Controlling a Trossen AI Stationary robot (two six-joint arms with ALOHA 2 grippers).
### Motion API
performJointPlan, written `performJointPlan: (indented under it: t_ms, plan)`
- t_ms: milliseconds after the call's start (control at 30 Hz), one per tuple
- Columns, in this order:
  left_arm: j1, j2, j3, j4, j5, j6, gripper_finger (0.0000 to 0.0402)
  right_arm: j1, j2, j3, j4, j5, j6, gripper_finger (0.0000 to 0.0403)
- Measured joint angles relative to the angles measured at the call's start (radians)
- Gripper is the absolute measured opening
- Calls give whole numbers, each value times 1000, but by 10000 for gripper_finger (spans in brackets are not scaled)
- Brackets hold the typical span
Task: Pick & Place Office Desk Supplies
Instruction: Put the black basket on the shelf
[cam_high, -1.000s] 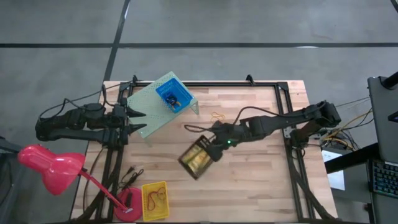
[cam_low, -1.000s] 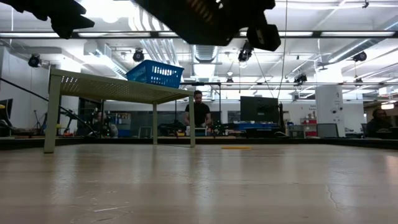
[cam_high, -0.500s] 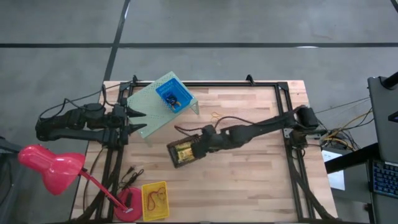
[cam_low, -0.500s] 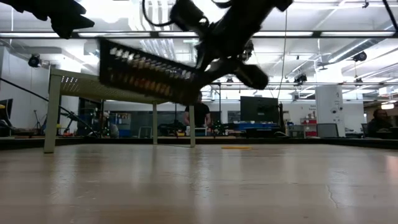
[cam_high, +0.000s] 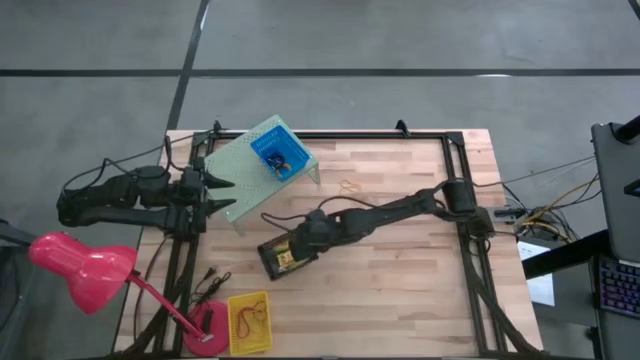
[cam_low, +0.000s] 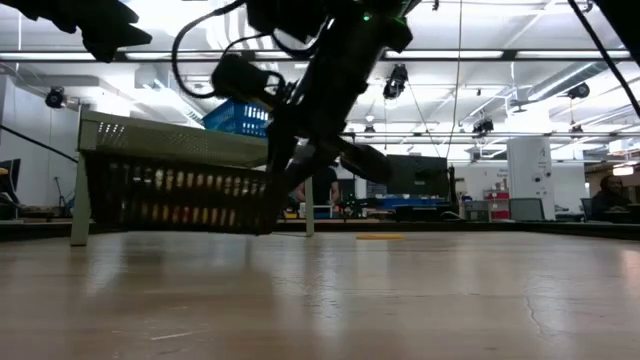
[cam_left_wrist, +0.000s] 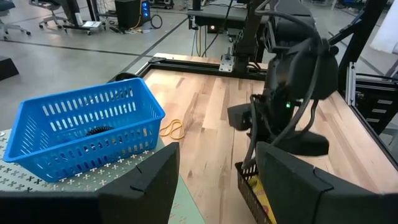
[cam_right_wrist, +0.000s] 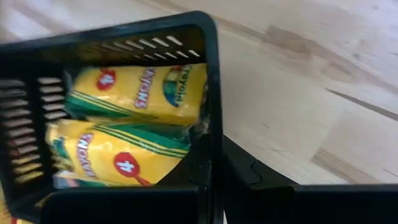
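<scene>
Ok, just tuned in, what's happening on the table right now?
The right gripper is shut on the rim of the black bin, which holds yellow crayon packs, low over the table's front middle. The left gripper waits open by the pale green riser carrying the blue bin. A yellow bin sits near the front-left corner.
</scene>
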Motion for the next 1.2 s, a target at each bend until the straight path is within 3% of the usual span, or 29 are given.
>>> performJointPlan:
  t_ms: [633, 1200]
  plan:
    - [0, 0, 0, 0, 0, 0, 215, 0, 49, 63, -24, -6, -2, 15]
    - [0, 0, 0, 0, 0, 0, 215, 0, 49, 62, -24, -7, 9, 97]
